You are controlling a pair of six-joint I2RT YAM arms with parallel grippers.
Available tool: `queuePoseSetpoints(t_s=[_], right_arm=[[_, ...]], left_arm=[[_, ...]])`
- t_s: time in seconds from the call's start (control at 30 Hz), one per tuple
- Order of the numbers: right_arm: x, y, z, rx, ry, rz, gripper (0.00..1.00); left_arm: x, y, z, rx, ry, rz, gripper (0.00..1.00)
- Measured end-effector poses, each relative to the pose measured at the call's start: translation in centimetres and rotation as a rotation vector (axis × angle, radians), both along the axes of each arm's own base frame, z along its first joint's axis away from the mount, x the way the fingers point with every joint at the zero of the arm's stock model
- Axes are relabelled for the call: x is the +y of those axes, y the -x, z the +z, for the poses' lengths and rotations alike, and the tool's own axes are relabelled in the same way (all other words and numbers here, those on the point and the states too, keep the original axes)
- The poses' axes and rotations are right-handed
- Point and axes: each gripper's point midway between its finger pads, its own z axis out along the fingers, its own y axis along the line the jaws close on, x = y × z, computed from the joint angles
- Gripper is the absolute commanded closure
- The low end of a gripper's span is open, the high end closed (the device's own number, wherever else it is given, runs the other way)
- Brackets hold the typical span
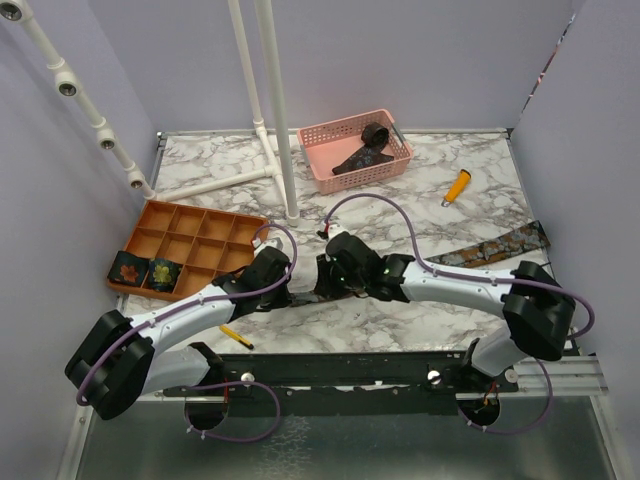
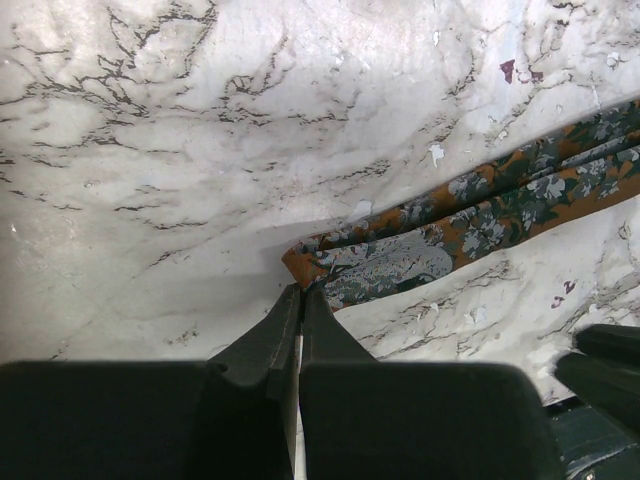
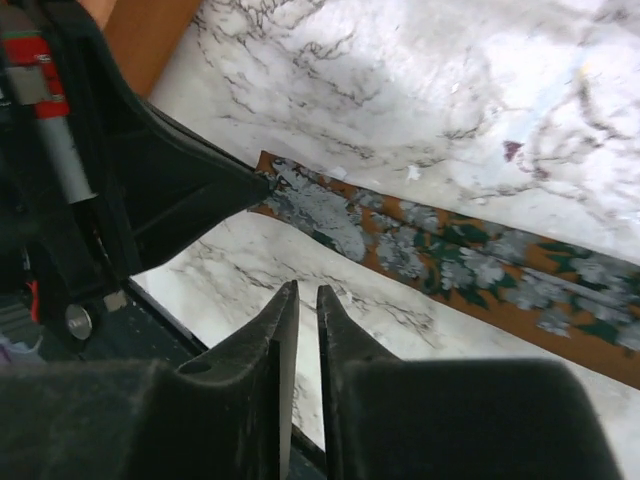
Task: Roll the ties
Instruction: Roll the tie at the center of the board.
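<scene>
Your arms meet low, close to the table's near edge. Left gripper (image 2: pixel 300 292) is closed, and right gripper (image 3: pixel 307 292) is nearly closed.

The tie (image 2: pixel 500 205) is patterned with grey-green flowers on orange; the table (image 2: pixel 200 150) is marbled white and grey.

Lab test cell: plain walls (image 1: pixel 400 60) enclose marble-topped table (image 1: pixel 210 160).

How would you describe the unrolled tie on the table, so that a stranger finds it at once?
Look at the marble table, right half. A long flat tie runs from the right edge to the middle, its end at the tips of the left gripper. Unlike the coiled ties in the orange tray, it lies unrolled, rust with pale flowers.
</scene>
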Motion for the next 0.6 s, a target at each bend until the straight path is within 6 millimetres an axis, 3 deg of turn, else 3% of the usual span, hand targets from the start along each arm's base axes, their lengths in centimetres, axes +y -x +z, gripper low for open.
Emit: queuePoseSetpoints(t_s=[0.23, 0.6], right_arm=[[1.1, 0.5, -3.6, 0.084, -0.005, -0.010, 1.00], [1.5, 0.1, -5.4, 0.118, 0.000, -0.063, 1.00]], left_arm=[[0.0, 0.0, 0.2, -0.010, 0.001, -0.002, 1.00], [0.0, 0.0, 0.5, -0.021, 0.002, 0.001, 1.00]])
